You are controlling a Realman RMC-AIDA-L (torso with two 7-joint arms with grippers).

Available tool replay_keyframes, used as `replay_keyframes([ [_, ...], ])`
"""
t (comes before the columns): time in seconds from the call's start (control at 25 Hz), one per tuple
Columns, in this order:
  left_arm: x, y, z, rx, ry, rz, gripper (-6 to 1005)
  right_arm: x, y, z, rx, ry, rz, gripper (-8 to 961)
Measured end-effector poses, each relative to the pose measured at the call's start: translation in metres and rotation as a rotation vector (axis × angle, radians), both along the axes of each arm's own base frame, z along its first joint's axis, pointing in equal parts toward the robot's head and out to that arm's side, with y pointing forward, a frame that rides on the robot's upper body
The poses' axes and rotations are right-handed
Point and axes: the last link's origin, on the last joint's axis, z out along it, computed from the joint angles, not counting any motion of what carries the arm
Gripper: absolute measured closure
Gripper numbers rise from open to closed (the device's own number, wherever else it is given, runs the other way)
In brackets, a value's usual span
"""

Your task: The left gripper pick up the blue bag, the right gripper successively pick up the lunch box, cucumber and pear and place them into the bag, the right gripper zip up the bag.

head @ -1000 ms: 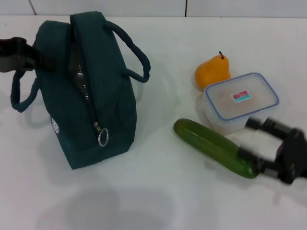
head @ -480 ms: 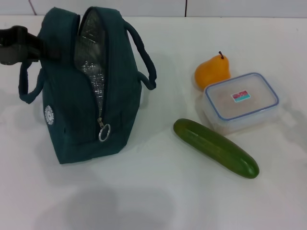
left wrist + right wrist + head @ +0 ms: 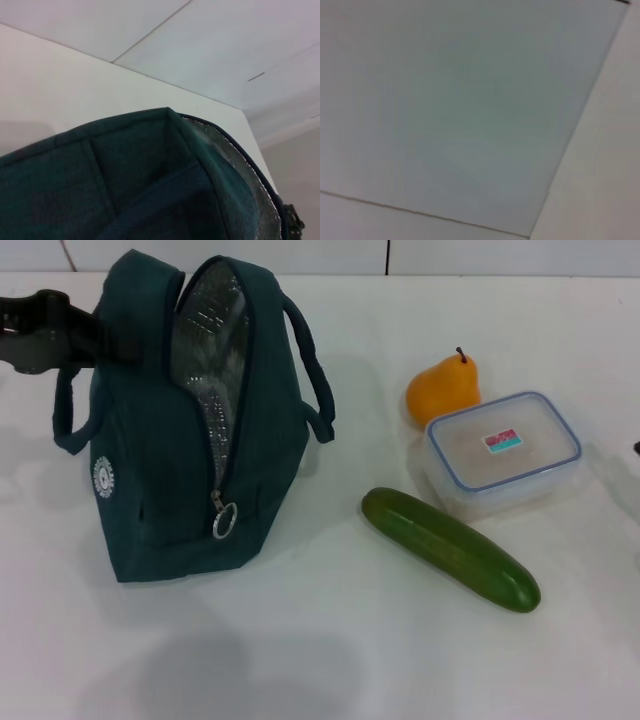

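The left gripper has its fingers pinching the upper edge of the blue bag, holding it upright and gaping on the table. The right gripper is out of view. Lunch box, cucumber and pear all lie outside, unpacked; zipping remains too.

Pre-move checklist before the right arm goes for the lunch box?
1. Bag mouth open, foil lining showing: ok.
2. Left gripper at the bag's far-left top edge: ok; it grips: ok.
3. Lunch box lid on, top unobstructed: ok.
4. Pear right behind the box, cucumber right in front: tight clearance, not ok for a wide approach.
5. Right gripper ready: cannot tell, out of the head view.
6. Path from box to bag free of clutter: ok.
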Motion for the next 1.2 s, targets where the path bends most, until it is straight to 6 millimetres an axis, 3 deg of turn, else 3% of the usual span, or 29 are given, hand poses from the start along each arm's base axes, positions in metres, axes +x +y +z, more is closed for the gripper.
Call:
replay_keyframes([
  [0.48,0.005,0.005,-0.001,0.006,0.004,-0.010,964,-0.025,0.032,-0.025,-0.159,0.015,0.007,241],
  [1.2,0.007,0.006,-0.002,0.006,0.003,-0.020,964,-0.043,0.052,-0.027,-0.187,-0.033,0.072,275],
])
